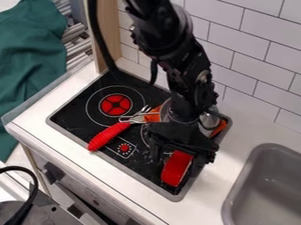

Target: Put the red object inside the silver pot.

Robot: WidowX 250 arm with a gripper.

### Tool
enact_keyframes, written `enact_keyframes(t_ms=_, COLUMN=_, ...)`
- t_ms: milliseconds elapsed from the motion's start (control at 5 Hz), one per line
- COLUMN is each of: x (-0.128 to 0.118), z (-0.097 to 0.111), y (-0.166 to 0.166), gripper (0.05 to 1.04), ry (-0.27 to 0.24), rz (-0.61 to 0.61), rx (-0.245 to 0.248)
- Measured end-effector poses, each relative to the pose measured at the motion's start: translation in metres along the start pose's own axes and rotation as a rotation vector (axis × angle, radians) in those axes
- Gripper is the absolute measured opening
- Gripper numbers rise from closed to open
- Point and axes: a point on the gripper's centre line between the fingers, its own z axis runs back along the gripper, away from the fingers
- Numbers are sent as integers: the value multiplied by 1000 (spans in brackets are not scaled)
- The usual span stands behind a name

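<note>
The gripper is positioned right of center, directed downward above the black stovetop. The red object is located at lower center, at the gripper's lower end; grip state cannot be determined. The silver pot, partly hidden by the arm, is situated right of center. A red-handled utensil lies left of the gripper.

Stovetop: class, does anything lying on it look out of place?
Yes: the red-handled utensil lies directly on the stovetop, near the burner markings, an odd resting place since a hot stove might damage it.
</note>
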Motion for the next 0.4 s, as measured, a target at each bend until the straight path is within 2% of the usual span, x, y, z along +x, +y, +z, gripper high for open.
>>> enact_keyframes(t_ms=200, x=0, z=-5, y=-5, gripper=1005, ry=11, rz=-9, rx=7)
enact_keyframes(t_ms=400, x=-2, z=-11, y=-4, gripper=949, ry=25, rz=-15, rx=7)
